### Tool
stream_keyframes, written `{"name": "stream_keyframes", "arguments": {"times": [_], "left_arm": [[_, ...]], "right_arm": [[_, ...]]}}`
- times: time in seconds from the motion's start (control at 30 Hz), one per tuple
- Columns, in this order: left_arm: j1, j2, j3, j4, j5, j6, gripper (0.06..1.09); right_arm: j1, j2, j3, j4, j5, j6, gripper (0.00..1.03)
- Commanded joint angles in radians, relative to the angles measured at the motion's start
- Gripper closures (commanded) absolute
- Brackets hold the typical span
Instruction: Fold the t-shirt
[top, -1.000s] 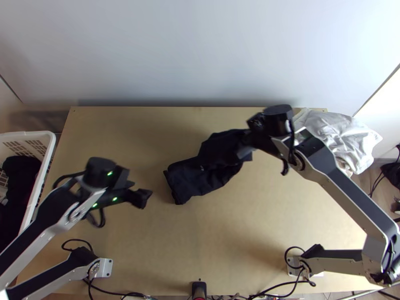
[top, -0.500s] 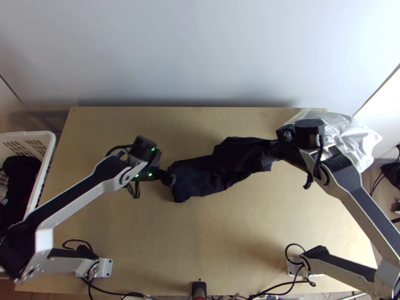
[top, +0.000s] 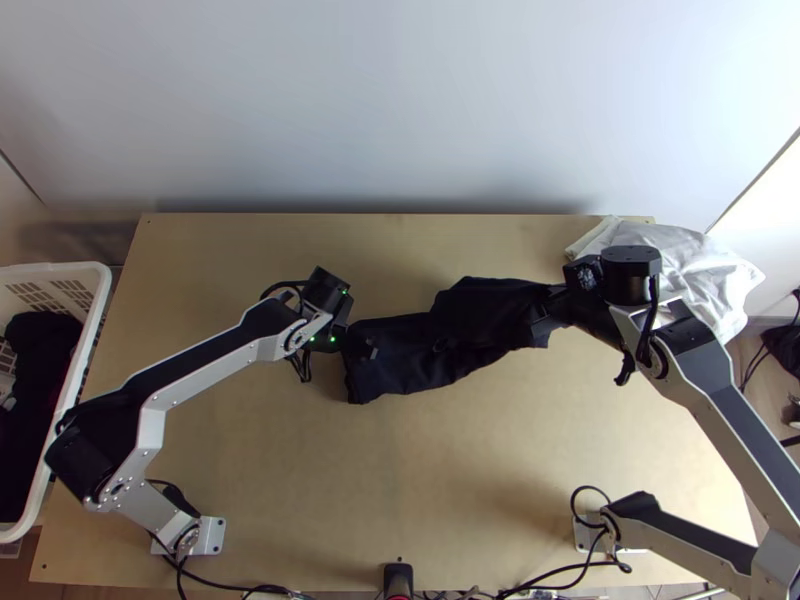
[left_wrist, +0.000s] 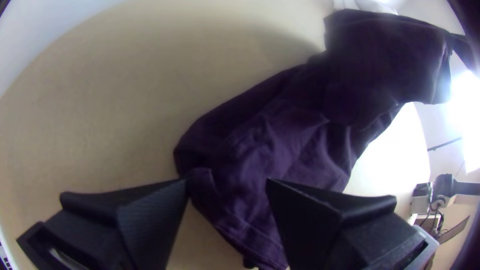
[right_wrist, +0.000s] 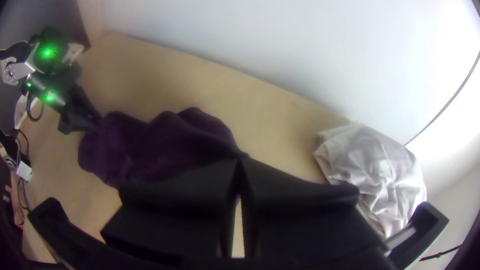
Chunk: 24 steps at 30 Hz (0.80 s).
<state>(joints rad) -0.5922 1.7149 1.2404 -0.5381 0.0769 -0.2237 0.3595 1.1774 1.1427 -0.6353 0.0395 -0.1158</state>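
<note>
A pale, smooth wall (top: 400, 100) rises behind the far edge of a light wooden counter (top: 430, 500), with soft grey shadow along its foot. Thin dark lines slant across the wall at the top view's left and right. Beyond the right one, the surface glows almost white. Brownish floor (top: 752, 338) shows beside the counter. Strong glare (left_wrist: 467, 110) lights the left wrist view's right side.

Dark t-shirt (top: 412, 368), creased, bunched, one end raised above table (top: 400, 480)
</note>
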Motion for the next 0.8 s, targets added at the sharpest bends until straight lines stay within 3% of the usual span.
{"name": "stream_keyframes", "arguments": {"times": [0.0, 0.13, 0.2, 0.53, 0.77], "left_arm": [[-0.003, 0.057, 0.025, 0.013, -0.005, 0.024, 0.63], [-0.003, 0.037, 0.027, 0.021, -0.005, 0.035, 0.83], [-0.001, 0.018, 0.030, 0.024, -0.005, 0.037, 1.05], [-0.003, -0.169, 0.051, -0.068, 0.034, 0.040, 1.05], [0.017, -0.252, 0.212, -0.160, 0.038, 0.053, 1.05]], "right_arm": [[-0.014, -0.002, -0.012, 0.000, 0.000, 0.001, 1.00], [-0.031, -0.002, -0.023, 0.000, 0.000, 0.011, 1.00], [-0.040, -0.004, -0.032, 0.000, 0.000, 0.016, 1.00], [-0.063, -0.045, -0.201, -0.004, -0.003, 0.059, 1.00], [-0.100, -0.084, -0.209, -0.007, -0.056, 0.113, 1.00]]}}
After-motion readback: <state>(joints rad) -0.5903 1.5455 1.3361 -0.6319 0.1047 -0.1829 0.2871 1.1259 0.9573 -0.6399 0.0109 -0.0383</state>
